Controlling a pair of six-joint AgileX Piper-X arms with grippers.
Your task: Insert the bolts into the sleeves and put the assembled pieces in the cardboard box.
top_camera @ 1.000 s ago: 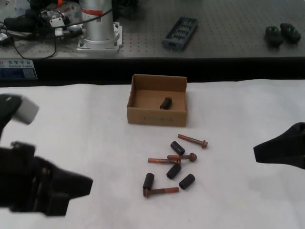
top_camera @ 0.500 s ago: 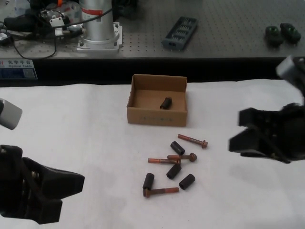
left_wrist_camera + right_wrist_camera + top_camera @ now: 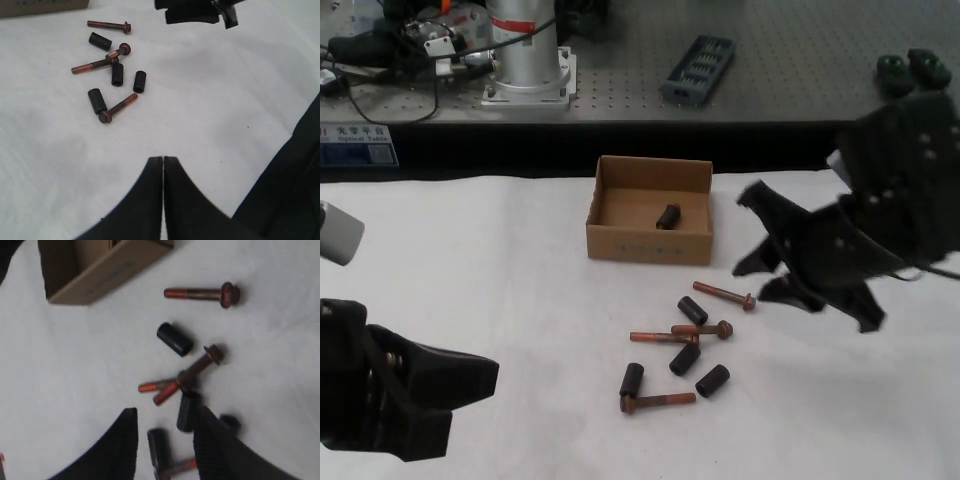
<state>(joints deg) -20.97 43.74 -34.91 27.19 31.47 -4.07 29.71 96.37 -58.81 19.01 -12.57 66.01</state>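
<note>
Moved within the last second: right gripper (image 3: 748,238), in from the bench's right edge to a station over the white sheet (image 3: 500,290), just beside the loose hardware. Left gripper (image 3: 163,167): high at the near left, barely shifted.

Pincer state, right: fingers spread, nothing between them. Pincer state, left: fingers pressed together, nothing held.

Loose on the sheet, in front of the cardboard box (image 3: 650,246):
- four bolts: one nearest the box (image 3: 724,294), lying alone; a touching pair (image 3: 705,328) mid-pile, laid end to end with shanks overlapping; one at the near end (image 3: 658,401).
- four sleeves: one (image 3: 692,310) beside the pair, one (image 3: 684,358) just under it, one (image 3: 712,380) apart, one (image 3: 632,379) touching the near bolt's head.

In the box: one dark sleeve piece (image 3: 668,216); bolt inside it not discernible.

Judged stage: approach for a fresh pick; most of the task outstanding.

Hazards:
- closing on the mid-pile pair likely to drag both bolts, or nip the adjoining sleeve too.
- sleeves probably prone to roll if nudged by a fingertip.
- lone bolt by the box the cleanest target; a descent off its shank likely to flick it toward the box wall.
</note>
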